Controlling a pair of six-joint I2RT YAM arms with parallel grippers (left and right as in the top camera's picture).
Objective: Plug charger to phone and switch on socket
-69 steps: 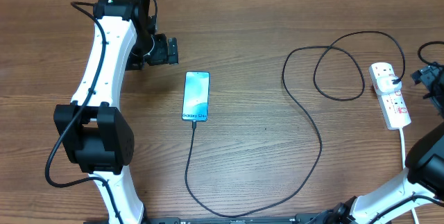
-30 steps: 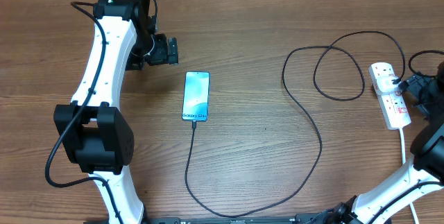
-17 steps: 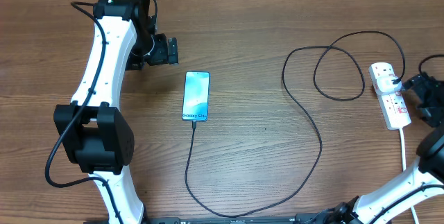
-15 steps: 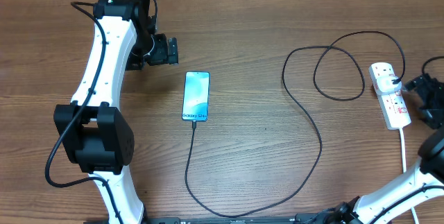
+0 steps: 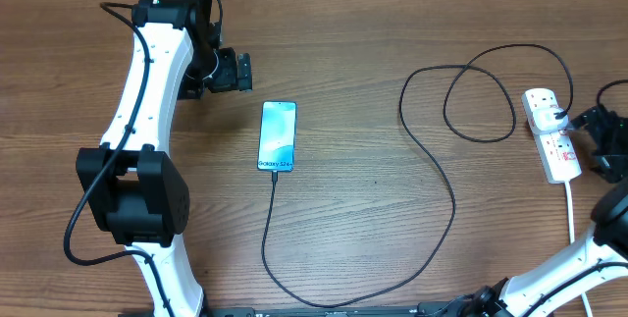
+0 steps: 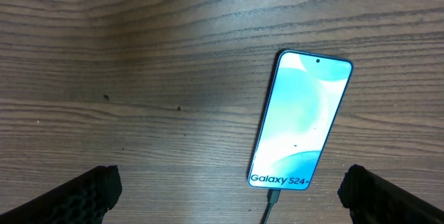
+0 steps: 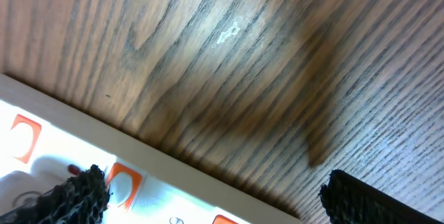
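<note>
Connector end of the charger (image 5: 452, 197) looks seated in the bottom edge of the phone (image 5: 278, 136), and the left wrist view shows the cable entering under the "Galaxy S24+" line, so I'd call the plug-in step done. The phone lies flat mid-counter with its screen lit. The charger's plug (image 5: 559, 116) sits in the socket (image 5: 551, 140), at the far right of the counter (image 5: 373, 52).

What's left, by my read, is the socket switch. A red switch (image 7: 125, 182) shows in the right wrist view, but I cannot tell whether it is on or off.

Left jaws are spread wide, holding nothing, parked near the phone's top-left and clear of it. Right jaws are also spread and empty, just beside the socket's right side and not touching it.

Room: plenty of bare counter between phone and cable. The charger's loop lies just left of the socket, so I'd rather approach from the right. The right arm is tight against the frame's right edge; little margin there. The white cord (image 5: 572, 209) runs from the strip toward the near edge.
</note>
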